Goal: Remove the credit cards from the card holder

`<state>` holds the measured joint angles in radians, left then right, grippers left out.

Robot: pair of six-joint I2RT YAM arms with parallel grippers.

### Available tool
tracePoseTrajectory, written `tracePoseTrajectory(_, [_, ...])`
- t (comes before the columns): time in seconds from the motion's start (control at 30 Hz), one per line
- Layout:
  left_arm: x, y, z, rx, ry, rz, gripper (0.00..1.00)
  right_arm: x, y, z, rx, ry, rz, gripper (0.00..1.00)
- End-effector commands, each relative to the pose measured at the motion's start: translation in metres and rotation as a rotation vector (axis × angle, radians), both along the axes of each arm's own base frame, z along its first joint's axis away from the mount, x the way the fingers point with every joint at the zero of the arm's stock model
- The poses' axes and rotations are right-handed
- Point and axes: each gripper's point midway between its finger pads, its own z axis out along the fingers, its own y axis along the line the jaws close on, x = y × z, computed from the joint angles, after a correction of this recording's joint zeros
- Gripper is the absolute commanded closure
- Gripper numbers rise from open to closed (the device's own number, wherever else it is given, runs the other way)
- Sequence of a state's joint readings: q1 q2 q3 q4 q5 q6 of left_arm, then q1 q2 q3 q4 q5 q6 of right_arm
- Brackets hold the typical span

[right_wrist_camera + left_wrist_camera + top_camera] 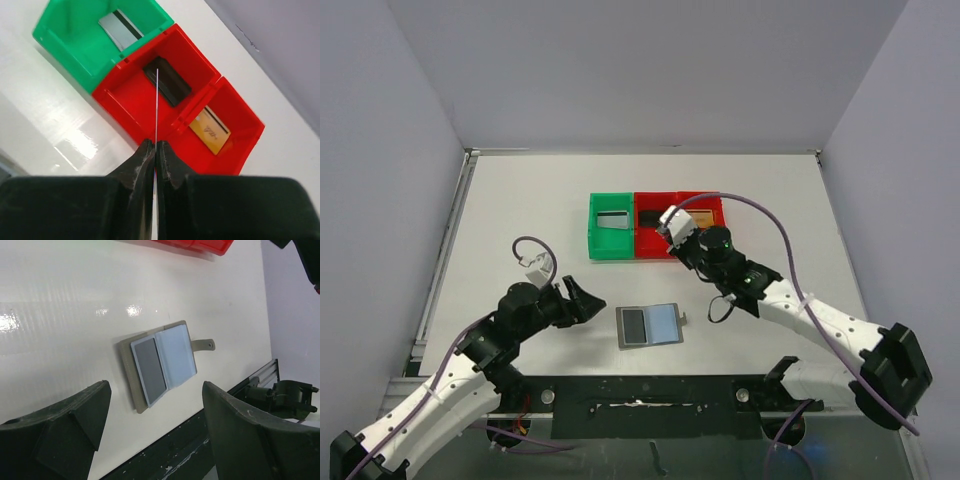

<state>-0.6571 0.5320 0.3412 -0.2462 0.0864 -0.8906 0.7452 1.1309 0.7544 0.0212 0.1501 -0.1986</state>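
Note:
The card holder (650, 325) lies open and flat on the table near the front edge, with its small tab (204, 345) pointing right. Its left pocket shows a dark grey panel (150, 370) and its right pocket is bluish-grey. My left gripper (585, 300) hovers just left of it, open and with nothing between its fingers (156, 390). My right gripper (668, 232) is over the red bins, shut on a thin credit card seen edge-on (156, 100). The card stands upright over the middle red bin (135, 95).
A green bin (598, 240) holds a silvery-grey card (120, 30). The middle red bin holds a black card (167, 81), and the right red bin (245, 135) holds a gold card (210, 130). The table's black front rail (190, 440) runs just below the card holder.

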Motion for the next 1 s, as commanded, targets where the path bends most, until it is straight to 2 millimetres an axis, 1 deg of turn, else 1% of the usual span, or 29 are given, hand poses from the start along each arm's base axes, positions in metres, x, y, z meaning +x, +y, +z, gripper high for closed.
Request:
tracePoseTrajectory(0.0, [0.006, 0.005, 0.014, 0.024, -0.035, 0.021, 0.28, 0.034, 0.012, 0.007, -0.324, -0.169, 0.162, 1.00])
tracePoseTrajectory(0.1, [0.005, 0.004, 0.012, 0.023, -0.023, 0.014, 0.27, 0.053, 0.024, -0.004, -0.421, -0.173, 0.226, 1.00])
tracePoseTrajectory(0.17, [0.004, 0.002, 0.013, 0.017, -0.018, 0.007, 0.27, 0.066, 0.027, -0.011, -0.471, -0.160, 0.234, 1.00])
tracePoseTrajectory(0.33, [0.001, 0.006, 0.018, 0.022, -0.020, 0.011, 0.27, 0.100, 0.032, -0.023, -0.526, -0.126, 0.210, 1.00])
tracePoseTrajectory(0.43, [-0.001, 0.009, 0.020, 0.025, -0.021, 0.020, 0.27, 0.115, 0.034, -0.031, -0.566, -0.103, 0.198, 1.00])
tracePoseTrajectory(0.57, [-0.003, 0.012, 0.022, 0.019, -0.027, 0.025, 0.27, 0.131, 0.033, -0.045, -0.620, -0.091, 0.189, 1.00])
tracePoseTrajectory(0.6, [-0.003, 0.012, 0.023, 0.015, -0.029, 0.025, 0.27, 0.136, 0.032, -0.045, -0.631, -0.096, 0.181, 1.00])
tracePoseTrajectory(0.77, [-0.005, 0.012, 0.026, 0.002, -0.035, 0.025, 0.27, 0.153, 0.030, -0.061, -0.694, -0.085, 0.179, 1.00])
tracePoseTrajectory(0.97, [-0.005, 0.012, 0.031, -0.009, -0.043, 0.026, 0.27, 0.171, 0.036, -0.070, -0.734, -0.088, 0.173, 0.99])
